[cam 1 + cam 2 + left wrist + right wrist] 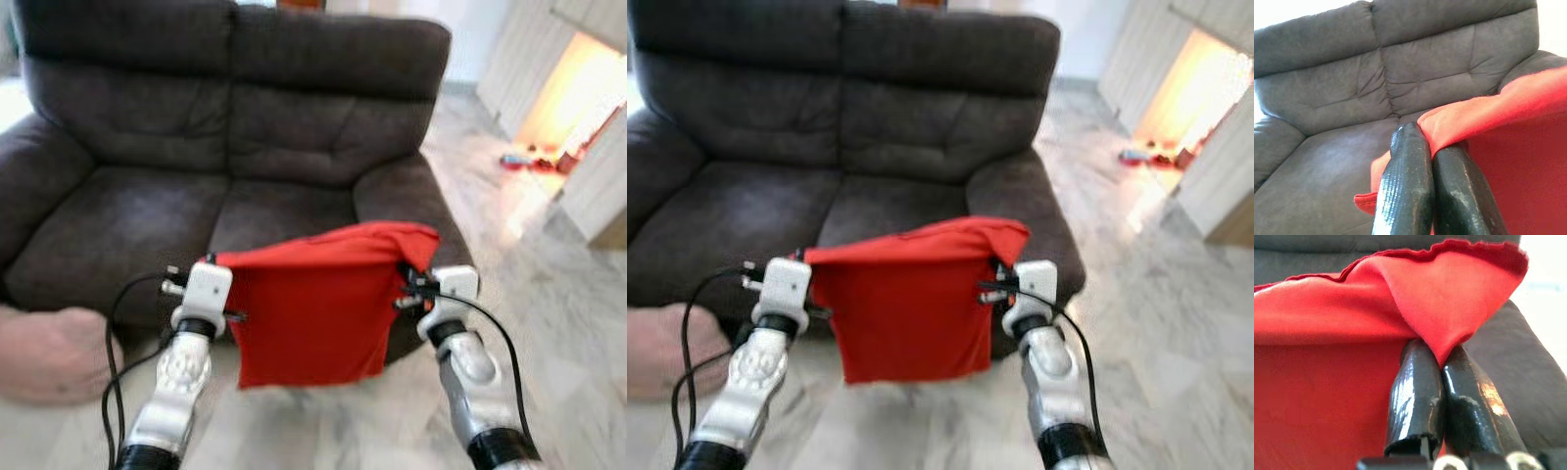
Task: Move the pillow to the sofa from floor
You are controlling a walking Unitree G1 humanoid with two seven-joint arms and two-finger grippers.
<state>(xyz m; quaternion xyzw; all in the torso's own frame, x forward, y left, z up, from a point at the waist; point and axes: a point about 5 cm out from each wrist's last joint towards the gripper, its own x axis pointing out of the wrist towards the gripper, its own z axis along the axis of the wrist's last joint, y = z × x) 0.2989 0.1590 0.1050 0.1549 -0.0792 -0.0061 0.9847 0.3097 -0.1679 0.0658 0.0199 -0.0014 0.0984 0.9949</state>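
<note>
Two grippers, left gripper (238, 315) and right gripper (401, 291), each pinch top corner of red pillow (313, 304), spread so it hangs clear before sofa (147, 230), ready for seat.

Pillow (313, 313) hangs between left gripper (1431, 147) and right gripper (1442, 360), one at each upper corner. Sofa (147, 147) directly behind it. Floor (549, 294) below and to the right. Another cushion (49, 352) on the floor, far left.
</note>
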